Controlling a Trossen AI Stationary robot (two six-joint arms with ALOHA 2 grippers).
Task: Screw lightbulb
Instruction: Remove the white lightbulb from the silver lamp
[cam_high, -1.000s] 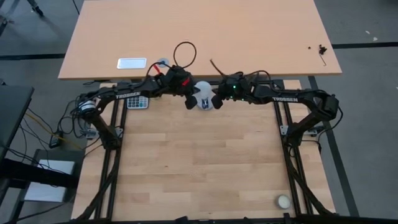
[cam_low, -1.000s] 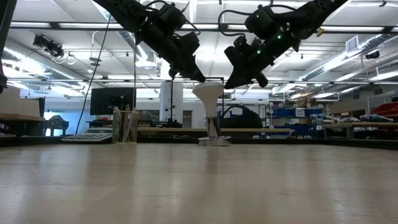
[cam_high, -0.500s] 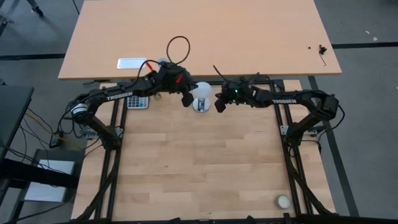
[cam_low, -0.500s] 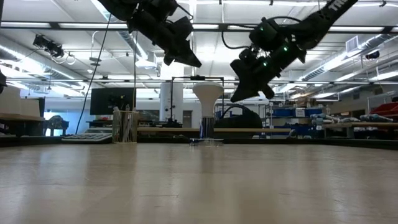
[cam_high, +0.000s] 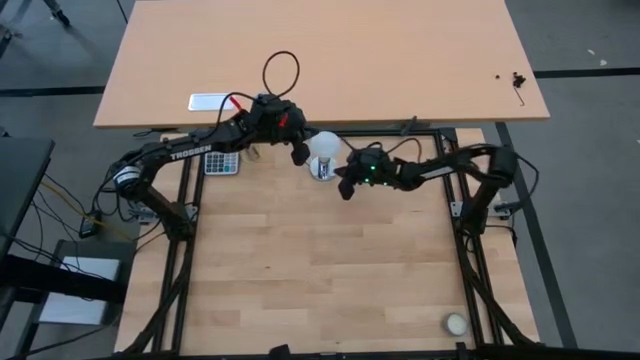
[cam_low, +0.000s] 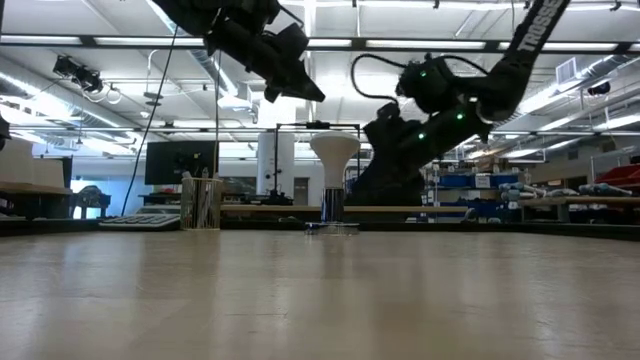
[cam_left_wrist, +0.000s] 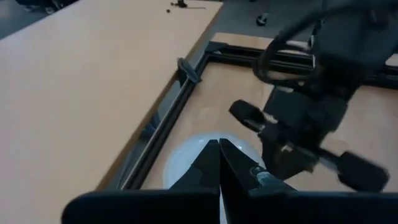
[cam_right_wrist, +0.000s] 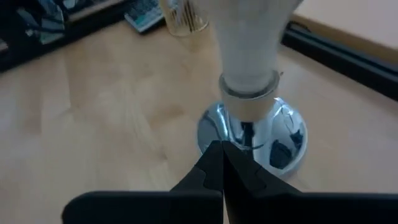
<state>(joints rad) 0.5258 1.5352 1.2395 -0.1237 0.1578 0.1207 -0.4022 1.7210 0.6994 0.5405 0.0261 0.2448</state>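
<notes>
Standing upright in the round silver socket disc (cam_right_wrist: 252, 137), the white frosted lightbulb (cam_high: 323, 148) with its grey metal base sits near the far edge of the pale wooden table (cam_high: 310, 270), free of both arms. Just beside it on the left, the left gripper (cam_high: 299, 154) hangs above bulb height with its dark fingers pressed together, holding nothing. Opposite, the right gripper (cam_high: 344, 188) sits lower and close to the socket, its fingers (cam_right_wrist: 222, 168) likewise closed and empty. A small cream flat-topped round object lies well apart at the near right corner.
</notes>
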